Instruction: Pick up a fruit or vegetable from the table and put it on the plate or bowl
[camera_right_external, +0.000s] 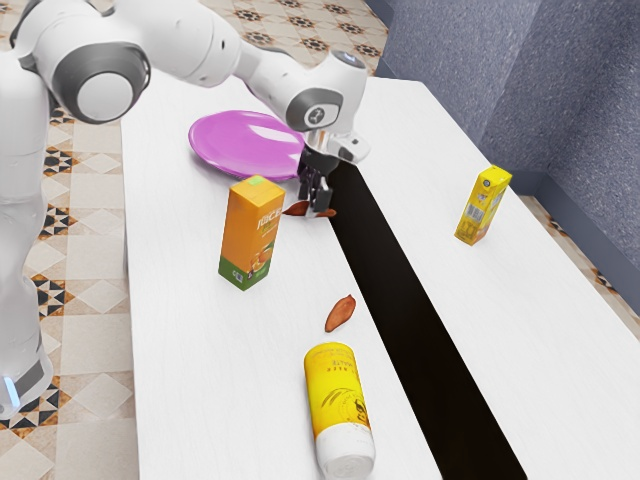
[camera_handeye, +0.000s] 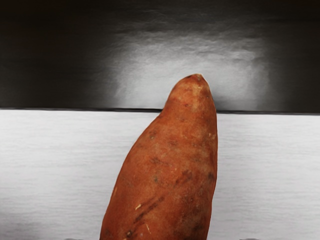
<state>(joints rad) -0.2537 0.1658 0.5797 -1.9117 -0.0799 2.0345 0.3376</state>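
A brown sweet potato (camera_right_external: 299, 208) lies on the white table just in front of the purple plate (camera_right_external: 240, 140). My gripper (camera_right_external: 316, 205) stands straight down over it, open, with a finger on either side of its middle and a small gap to each. In the wrist view the sweet potato (camera_handeye: 170, 170) is right under my hand, its tip pointing toward the black strip (camera_handeye: 160, 55). A second sweet potato (camera_right_external: 340, 313) lies nearer the front, apart from the gripper.
An orange juice carton (camera_right_external: 250, 232) stands close beside the gripper, on the exterior view's left. A yellow bottle (camera_right_external: 338, 405) lies at the front and a yellow carton (camera_right_external: 483, 205) stands at the right. A black strip (camera_right_external: 410, 310) runs lengthwise along the table (camera_right_external: 180, 330).
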